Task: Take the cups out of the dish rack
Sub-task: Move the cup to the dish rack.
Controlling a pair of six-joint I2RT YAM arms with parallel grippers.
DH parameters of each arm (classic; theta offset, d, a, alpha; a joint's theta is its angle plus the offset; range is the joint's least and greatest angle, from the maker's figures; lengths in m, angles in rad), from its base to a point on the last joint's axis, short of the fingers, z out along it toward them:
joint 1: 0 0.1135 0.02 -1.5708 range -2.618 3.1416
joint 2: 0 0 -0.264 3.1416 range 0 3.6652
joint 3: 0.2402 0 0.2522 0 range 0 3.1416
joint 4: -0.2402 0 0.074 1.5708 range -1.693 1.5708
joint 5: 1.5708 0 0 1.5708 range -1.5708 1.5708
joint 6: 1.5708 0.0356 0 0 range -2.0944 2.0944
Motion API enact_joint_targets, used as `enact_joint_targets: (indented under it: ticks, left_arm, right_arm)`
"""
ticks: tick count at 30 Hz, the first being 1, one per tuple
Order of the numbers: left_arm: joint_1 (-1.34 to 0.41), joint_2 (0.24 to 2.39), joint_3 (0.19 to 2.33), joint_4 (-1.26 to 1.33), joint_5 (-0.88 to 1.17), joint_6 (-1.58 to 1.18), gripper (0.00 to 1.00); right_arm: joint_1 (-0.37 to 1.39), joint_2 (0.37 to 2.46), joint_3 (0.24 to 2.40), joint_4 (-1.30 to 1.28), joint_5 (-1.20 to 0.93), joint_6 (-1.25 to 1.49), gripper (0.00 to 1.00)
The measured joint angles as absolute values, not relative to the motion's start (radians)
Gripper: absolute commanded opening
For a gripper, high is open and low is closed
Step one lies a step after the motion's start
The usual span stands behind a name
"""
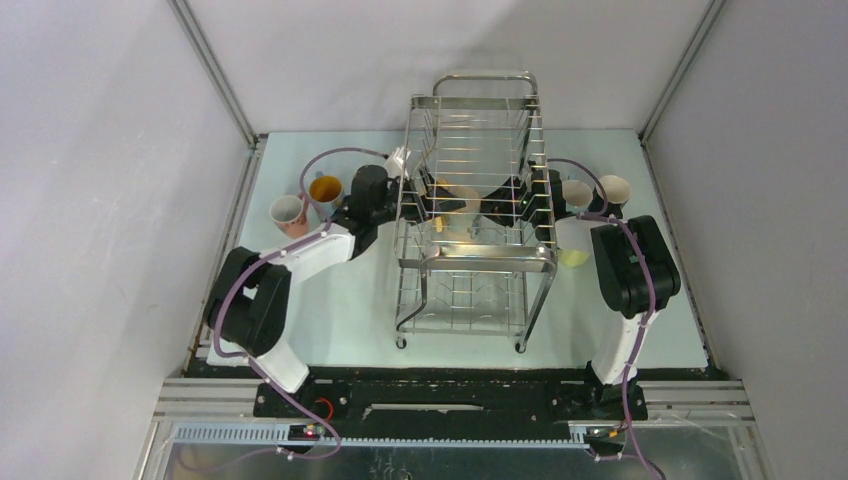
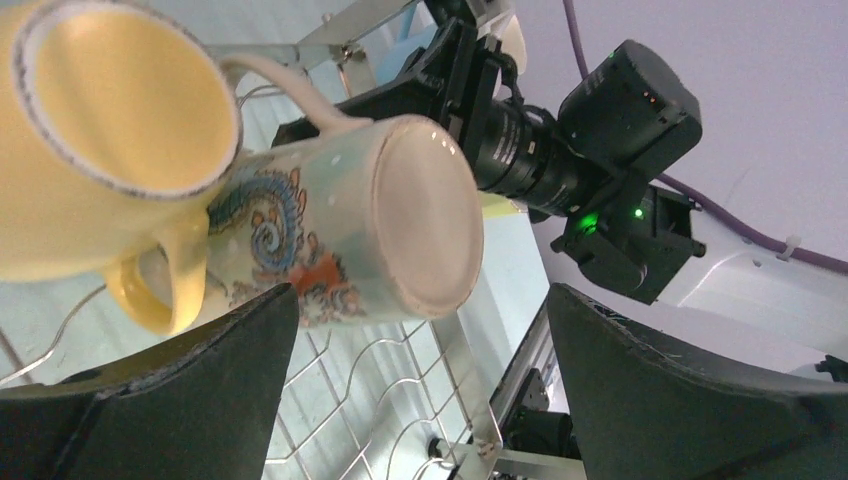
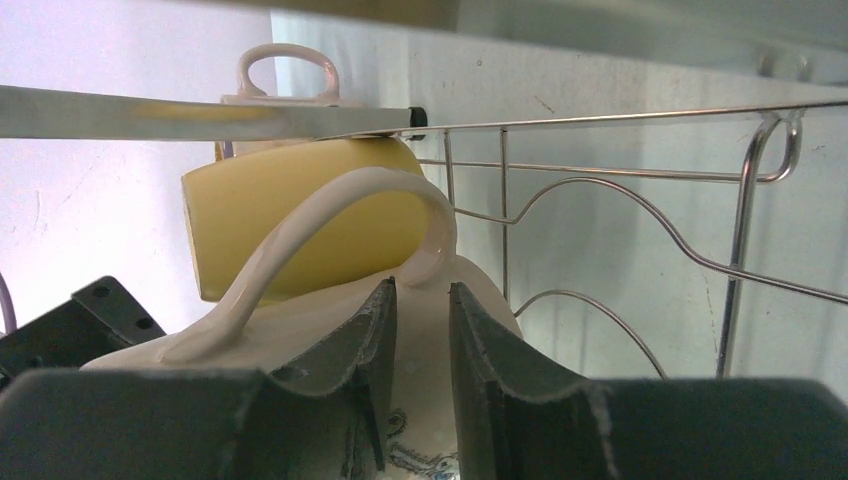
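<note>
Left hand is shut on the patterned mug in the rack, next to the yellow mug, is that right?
No. The left hand is wide open, not gripping the patterned mug. That mug does lie in the rack beside the yellow mug. The left wrist view shows it.

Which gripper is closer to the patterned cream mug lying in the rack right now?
Right. The right gripper is at the patterned mug, right by its handle; the left gripper is wide open facing the mug's base, short of it.
</note>
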State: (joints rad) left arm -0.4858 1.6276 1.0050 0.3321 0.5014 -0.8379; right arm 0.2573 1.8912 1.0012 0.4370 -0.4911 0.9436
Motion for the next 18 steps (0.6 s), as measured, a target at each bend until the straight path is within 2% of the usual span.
enact_joint_targets:
  ticks: [18]
  left_arm:
    - [-0.526,1.723,1.062,0.372,0.495,-0.856,1.0]
  right_arm:
    - [0.263,1.89,0.99,0.307,-0.503,0.913,0.28]
